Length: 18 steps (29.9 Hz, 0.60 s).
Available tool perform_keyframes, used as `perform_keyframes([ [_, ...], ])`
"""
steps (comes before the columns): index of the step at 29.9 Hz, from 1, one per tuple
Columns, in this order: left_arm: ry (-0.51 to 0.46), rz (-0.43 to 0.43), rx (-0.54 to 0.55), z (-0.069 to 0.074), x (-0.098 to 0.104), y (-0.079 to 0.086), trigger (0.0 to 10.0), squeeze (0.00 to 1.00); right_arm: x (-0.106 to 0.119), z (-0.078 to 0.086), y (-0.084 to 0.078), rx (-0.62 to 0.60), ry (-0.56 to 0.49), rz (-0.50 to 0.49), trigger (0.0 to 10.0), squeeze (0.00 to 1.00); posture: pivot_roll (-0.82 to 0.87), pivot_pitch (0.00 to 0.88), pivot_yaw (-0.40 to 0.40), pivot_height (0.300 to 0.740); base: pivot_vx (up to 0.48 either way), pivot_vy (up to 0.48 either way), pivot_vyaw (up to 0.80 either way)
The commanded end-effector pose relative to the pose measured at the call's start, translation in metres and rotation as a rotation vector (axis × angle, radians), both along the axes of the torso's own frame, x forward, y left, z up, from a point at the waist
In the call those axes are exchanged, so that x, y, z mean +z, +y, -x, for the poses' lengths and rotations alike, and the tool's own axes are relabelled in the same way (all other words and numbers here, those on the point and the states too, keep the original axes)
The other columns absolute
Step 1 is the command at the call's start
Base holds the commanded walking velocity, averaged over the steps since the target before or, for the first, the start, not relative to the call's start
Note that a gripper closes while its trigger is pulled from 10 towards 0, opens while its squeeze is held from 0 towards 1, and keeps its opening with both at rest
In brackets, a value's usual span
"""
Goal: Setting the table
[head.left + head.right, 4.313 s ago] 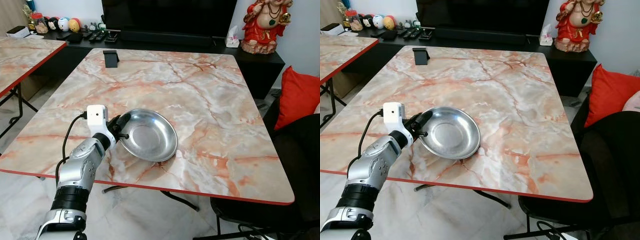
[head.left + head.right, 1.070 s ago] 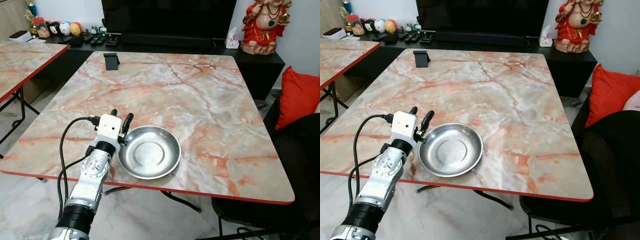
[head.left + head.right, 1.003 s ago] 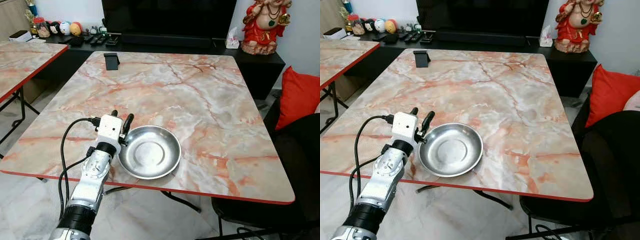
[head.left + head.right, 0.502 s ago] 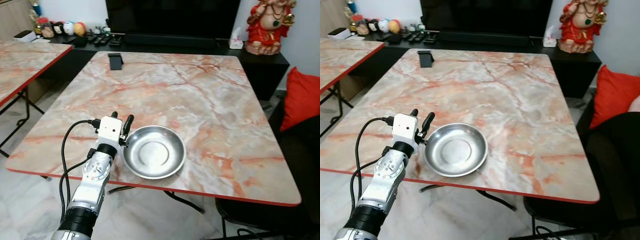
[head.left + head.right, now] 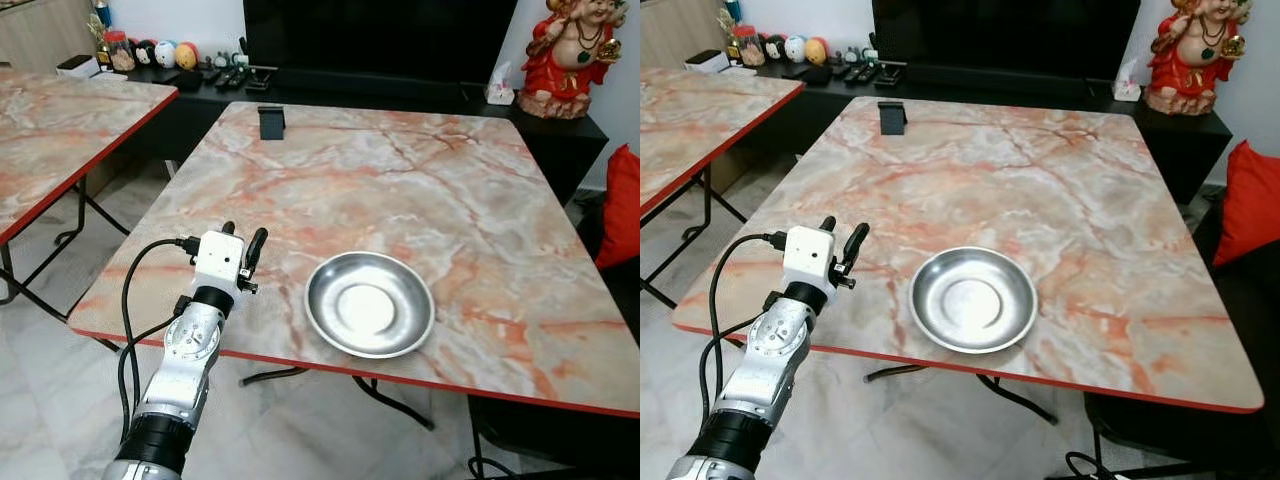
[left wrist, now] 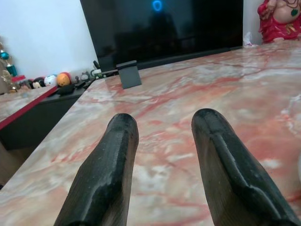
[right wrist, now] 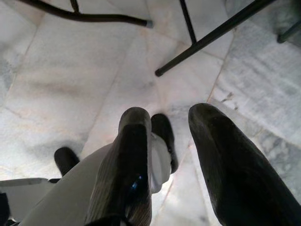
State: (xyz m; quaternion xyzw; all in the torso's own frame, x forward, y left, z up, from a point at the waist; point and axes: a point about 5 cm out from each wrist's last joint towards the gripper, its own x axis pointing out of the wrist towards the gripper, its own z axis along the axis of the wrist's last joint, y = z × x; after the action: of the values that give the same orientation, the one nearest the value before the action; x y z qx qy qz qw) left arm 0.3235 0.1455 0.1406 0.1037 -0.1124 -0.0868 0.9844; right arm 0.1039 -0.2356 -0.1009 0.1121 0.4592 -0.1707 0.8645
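A round steel dish (image 5: 369, 317) lies flat on the marble table (image 5: 420, 190), close to its red front edge. My left gripper (image 5: 243, 236) hovers over the table to the left of the dish, a clear gap away, open and empty. In the left wrist view its two black fingers (image 6: 115, 160) stand apart over bare marble. My right gripper (image 7: 171, 113) hangs open above the tiled floor, holding nothing.
A small black stand (image 5: 271, 121) sits at the table's far left edge. Behind are a black TV cabinet with small items (image 5: 190, 70) and a red statue (image 5: 572, 50). A second marble table (image 5: 60, 110) stands left; a red cushion (image 5: 620, 210) lies right.
The left gripper held the tilted dish by its rim 4.3 s ago; the dish now lies flat and free. The camera has shifted left, and the gripper is further from the dish.
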Motion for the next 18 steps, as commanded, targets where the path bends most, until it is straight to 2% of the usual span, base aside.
perform_keyframes([
  [1,-0.003,0.004,-0.006,-0.0002,0.0031,-0.0008,10.0,0.0,0.0001,0.0,-0.0012,0.004,0.004,-0.003,10.0,0.0,0.06,0.0,-0.014,0.715,0.0,0.33,0.0],
  [18,0.001,0.007,-0.023,-0.0004,0.0038,-0.0059,10.0,0.0,0.0002,-0.0009,-0.0005,0.015,0.005,-0.008,10.0,0.0,0.06,0.0,-0.01,0.715,0.0,0.332,0.0],
])
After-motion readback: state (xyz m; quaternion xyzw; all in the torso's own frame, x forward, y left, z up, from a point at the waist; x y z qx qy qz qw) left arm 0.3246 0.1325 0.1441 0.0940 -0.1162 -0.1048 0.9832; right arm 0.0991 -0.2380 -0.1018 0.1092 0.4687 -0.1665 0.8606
